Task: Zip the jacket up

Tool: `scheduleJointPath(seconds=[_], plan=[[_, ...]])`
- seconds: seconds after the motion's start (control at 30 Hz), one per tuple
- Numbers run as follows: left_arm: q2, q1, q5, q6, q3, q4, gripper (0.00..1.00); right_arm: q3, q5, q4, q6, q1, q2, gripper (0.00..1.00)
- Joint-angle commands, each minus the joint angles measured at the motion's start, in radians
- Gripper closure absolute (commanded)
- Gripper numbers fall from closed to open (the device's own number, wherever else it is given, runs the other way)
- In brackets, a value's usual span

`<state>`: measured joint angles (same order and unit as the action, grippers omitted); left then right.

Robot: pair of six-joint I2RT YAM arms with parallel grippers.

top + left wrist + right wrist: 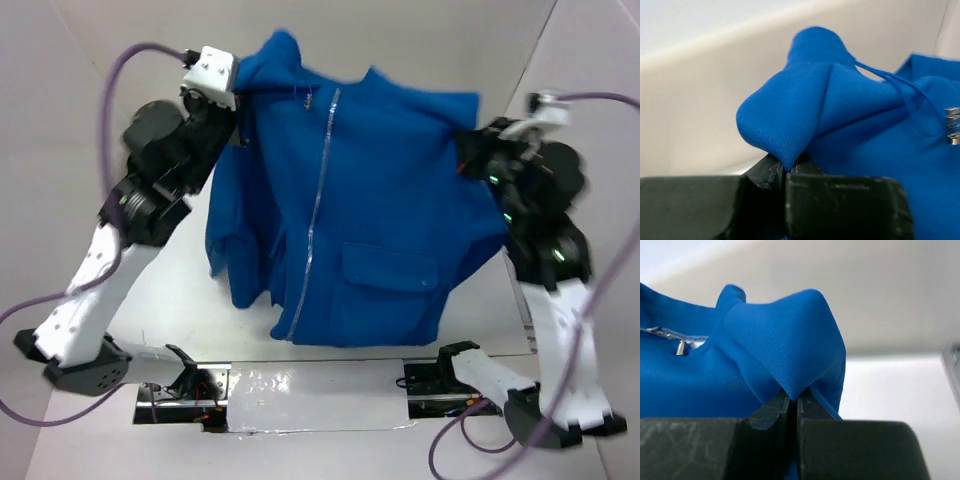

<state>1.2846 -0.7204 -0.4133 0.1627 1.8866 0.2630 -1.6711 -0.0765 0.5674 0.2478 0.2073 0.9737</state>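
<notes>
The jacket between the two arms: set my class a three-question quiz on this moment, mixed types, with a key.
1. True or false: the left gripper and the right gripper are both shut on the jacket.
2. On which side of the zipper is the flap pocket? A) the left arm's B) the right arm's C) directly on it
3. Short answer: what colour is the zipper?
Key: 1 true; 2 B; 3 silvery.

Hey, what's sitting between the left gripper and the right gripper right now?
In the top view, the jacket spans the whole stretch, pinched by the left gripper and the right gripper, with its zipper running down between them.
</notes>
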Motion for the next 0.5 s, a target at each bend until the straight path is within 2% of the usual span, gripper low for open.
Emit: scheduleJointPath(seconds=[0.0, 0.03, 0.07, 0.13, 0.17, 0.2, 0.23, 0.3, 0.47], plan=[[0.093, 0.210, 0.115, -0.336, -0.024, 0.153, 1.00, 0.172, 0.066, -0.073, 0.054, -0.037, 0.146, 1.00], [0.135, 0.330, 0.258, -0.391, -0.096, 0.235, 1.00, 0.215, 0.070, -0.092, 0.067, -0.042, 0.190, 1.00], [0.157, 0.367, 0.283, -0.440, -0.154, 0.226, 1.00, 0.300, 0.107, -0.147, 0.076, -0.051, 0.212, 0.95], [0.237, 0.418, 0.327, -0.474, -0.260, 0.220, 0.64, 0.381, 0.109, -0.176, 0.085, -0.055, 0.301, 0.79], [0.270, 0.429, 0.355, -0.500, -0.274, 0.231, 0.47, 0.392, 0.100, -0.191, 0.087, -0.065, 0.334, 0.50], [0.336, 0.446, 0.388, -0.505, -0.280, 0.249, 0.01, 0.398, 0.095, -0.193, 0.091, -0.071, 0.397, 0.35], [0.364, 0.452, 0.430, -0.535, -0.267, 0.269, 0.01, 0.390, 0.095, -0.189, 0.091, -0.080, 0.427, 0.13], [0.439, 0.470, 0.459, -0.564, -0.218, 0.307, 0.01, 0.373, 0.095, -0.179, 0.100, -0.092, 0.482, 0.00], [0.478, 0.483, 0.479, -0.633, -0.175, 0.424, 0.01, 0.344, 0.178, -0.183, 0.103, -0.147, 0.467, 0.00]])
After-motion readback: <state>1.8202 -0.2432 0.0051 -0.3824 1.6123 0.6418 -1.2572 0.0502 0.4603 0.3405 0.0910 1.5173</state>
